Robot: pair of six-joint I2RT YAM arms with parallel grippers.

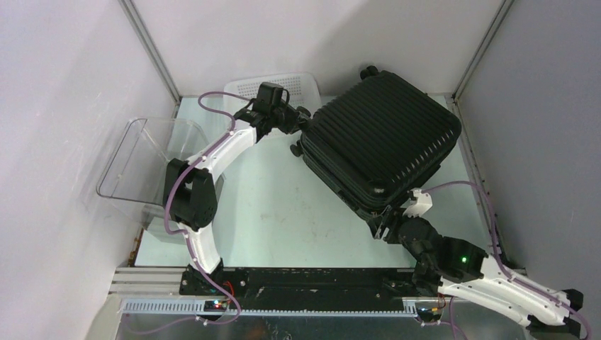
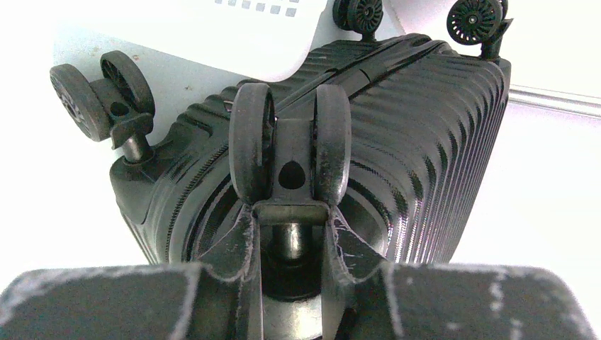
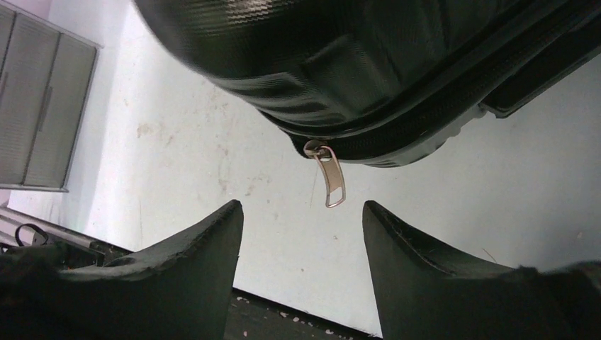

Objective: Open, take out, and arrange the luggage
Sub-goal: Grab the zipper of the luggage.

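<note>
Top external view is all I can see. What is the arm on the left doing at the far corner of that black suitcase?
Observer: The left gripper is clamped around the mount of a caster wheel on the luggage.
Operator: And the other arm, at the near corner?
Observer: The right gripper is open. A metal zipper pull hangs from the luggage just beyond its fingers, and neither finger touches it.
</note>
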